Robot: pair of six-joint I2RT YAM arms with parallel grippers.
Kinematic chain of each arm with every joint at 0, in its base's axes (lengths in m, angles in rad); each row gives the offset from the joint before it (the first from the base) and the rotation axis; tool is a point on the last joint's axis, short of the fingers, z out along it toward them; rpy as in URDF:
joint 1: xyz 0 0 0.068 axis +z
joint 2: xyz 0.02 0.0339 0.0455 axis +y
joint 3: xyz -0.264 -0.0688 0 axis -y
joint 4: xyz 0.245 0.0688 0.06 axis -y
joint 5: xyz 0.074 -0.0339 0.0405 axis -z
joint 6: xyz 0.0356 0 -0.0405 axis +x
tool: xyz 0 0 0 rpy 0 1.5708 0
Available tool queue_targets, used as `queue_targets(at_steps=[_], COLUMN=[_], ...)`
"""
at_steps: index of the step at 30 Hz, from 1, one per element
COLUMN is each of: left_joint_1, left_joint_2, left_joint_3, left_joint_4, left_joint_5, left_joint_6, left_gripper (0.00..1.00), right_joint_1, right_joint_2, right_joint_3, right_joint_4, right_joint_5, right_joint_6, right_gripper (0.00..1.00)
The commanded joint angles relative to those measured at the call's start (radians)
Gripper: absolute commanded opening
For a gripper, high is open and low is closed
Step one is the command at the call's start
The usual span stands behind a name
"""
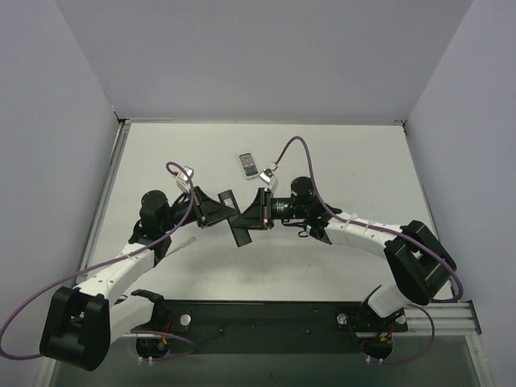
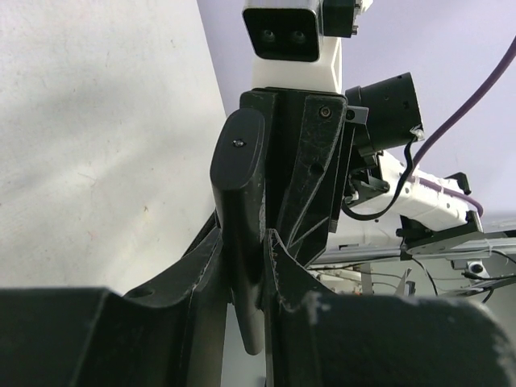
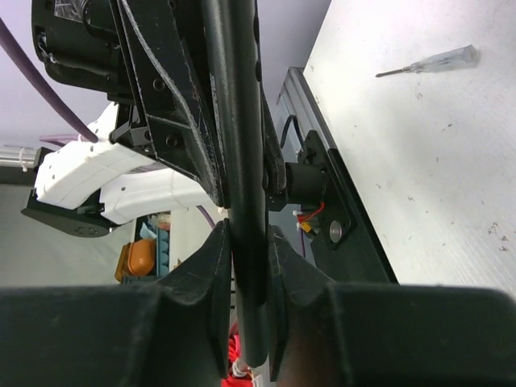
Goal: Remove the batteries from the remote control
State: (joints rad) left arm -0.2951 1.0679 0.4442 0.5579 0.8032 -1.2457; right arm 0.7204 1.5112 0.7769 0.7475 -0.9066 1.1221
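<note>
The remote control (image 1: 240, 234) is a long slim black bar held off the table between both grippers. My left gripper (image 1: 229, 213) is shut on it from the left and my right gripper (image 1: 251, 216) is shut on it from the right. In the left wrist view the remote (image 2: 236, 177) runs up between the fingers, with the left gripper (image 2: 246, 270) clamped on its lower part and the right gripper's body (image 2: 310, 169) right behind it. In the right wrist view the remote (image 3: 240, 137) passes through the closed right gripper (image 3: 250, 266). No batteries are visible.
A short white remote with dark buttons (image 1: 248, 164) lies on the table just behind the grippers. A thin pen-like tool (image 1: 181, 242) lies by the left arm and also shows in the right wrist view (image 3: 427, 63). White walls enclose the table.
</note>
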Motion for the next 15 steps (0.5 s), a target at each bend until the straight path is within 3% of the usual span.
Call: queue_targets(at_steps=[1, 8, 15], left_joint_1=[0.077, 0.096, 0.096], left_joint_2=[0.007, 0.07, 0.073], left_joint_3=[0.059, 0.171, 0.162], left_joint_4=[0.031, -0.072, -0.125], left_joint_5=[-0.053, -0.091, -0.134], left_joint_6=[0.081, 0.201, 0.284], left_gripper=[0.0, 0.0, 0.0], right_joint_1=[0.063, 0.114, 0.149], right_joint_2=[0.024, 0.076, 0.03], right_joint_3=[-0.1, -0.272, -0.277], right_joint_4=[0.11, 0.294, 0.052], right_joint_5=[0.0, 0.009, 0.061], right_joint_6=[0.053, 0.14, 0.041], right_gripper=[0.02, 0.02, 0.06])
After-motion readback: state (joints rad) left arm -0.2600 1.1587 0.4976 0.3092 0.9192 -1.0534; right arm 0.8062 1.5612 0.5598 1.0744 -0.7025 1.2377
